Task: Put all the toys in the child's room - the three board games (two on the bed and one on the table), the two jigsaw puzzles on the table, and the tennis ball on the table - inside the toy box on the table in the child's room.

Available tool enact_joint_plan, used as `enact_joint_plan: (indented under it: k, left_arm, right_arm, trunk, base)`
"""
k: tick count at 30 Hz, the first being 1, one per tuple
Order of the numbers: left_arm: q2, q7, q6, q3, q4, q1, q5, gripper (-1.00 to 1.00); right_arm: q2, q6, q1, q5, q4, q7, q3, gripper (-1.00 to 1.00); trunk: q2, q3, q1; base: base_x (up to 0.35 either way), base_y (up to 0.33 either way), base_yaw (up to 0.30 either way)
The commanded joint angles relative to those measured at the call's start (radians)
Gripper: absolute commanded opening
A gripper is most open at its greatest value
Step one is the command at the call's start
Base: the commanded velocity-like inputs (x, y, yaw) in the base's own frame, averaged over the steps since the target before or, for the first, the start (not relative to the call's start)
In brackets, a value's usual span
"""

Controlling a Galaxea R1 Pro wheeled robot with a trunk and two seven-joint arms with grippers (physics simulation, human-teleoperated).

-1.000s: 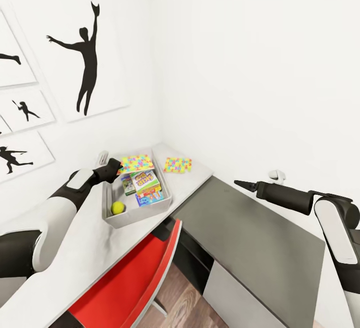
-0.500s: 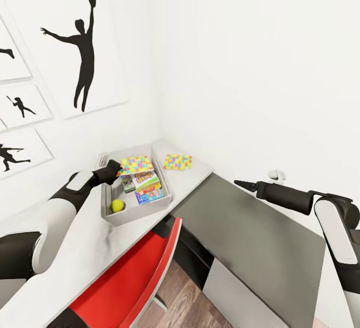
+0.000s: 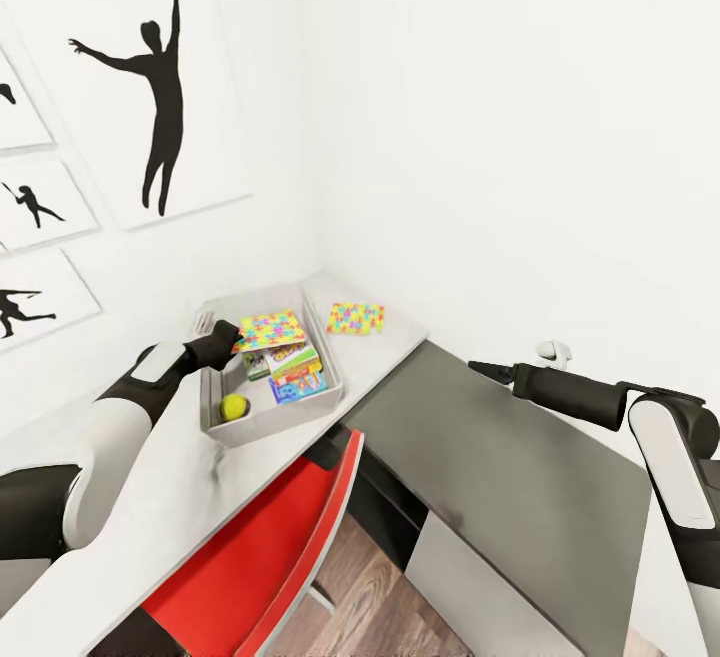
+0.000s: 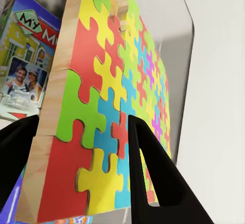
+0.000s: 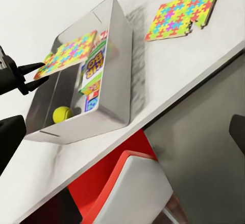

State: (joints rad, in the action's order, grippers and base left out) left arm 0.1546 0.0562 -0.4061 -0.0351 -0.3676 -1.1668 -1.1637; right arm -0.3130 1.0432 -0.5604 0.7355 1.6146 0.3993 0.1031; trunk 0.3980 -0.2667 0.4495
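White walls meet in a corner hung with black silhouette pictures (image 3: 150, 87). Along them runs the bench (image 3: 180, 497), its top pale grey and smooth, ending in a straight edge beside a lower dark grey cabinet (image 3: 500, 477) with bare flat room on top. A glossy red chair (image 3: 270, 557) is tucked under the bench's front edge, over wood-plank floor (image 3: 370, 587).

The toy box (image 3: 330, 362), a shallow light grey bin with low sloping walls, sits near the bench's far end. Inside lie printed card board games (image 3: 297, 372) and the round yellow-green tennis ball (image 3: 234, 406).

The left arm reaches forward over the bench, elbow bent. Its left end effector (image 3: 232, 334) is clenched on one edge of a jigsaw puzzle (image 4: 112, 106), a thin wood-edged board of interlocking coloured pieces, held over the toy box's far end. The second jigsaw puzzle (image 3: 355, 318) lies flat on the bench just beyond the box.

The right arm stretches level above the cabinet; its right end effector (image 3: 482, 368) is open.
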Motion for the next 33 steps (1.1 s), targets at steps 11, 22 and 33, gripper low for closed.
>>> enact_joint_plan:
  k: [11,22,33]
  left_arm:
    - [0.001,0.006,-0.005,-0.003,-0.003,-0.001,-0.007,-1.00]
    - [0.001,-0.010,-0.004,0.001,-0.004,0.000,-0.006,-1.00]
    - [0.002,-0.019,-0.004,0.001,-0.005,0.004,-0.007,-1.00]
  right_arm:
    - [0.000,0.004,-0.001,-0.009,0.000,0.010,0.001,1.00]
    - [0.000,0.004,-0.001,-0.009,0.000,0.010,0.001,1.00]
    - [0.000,0.004,-0.001,-0.008,0.001,0.010,0.001,1.00]
  trunk:
    - [0.002,-0.020,0.001]
    - [0.002,-0.038,0.001]
    - [0.002,-0.056,0.001]
  base:
    - [0.028,0.000,0.000]
    - [0.085,0.000,0.000]
    - [0.012,0.000,0.000]
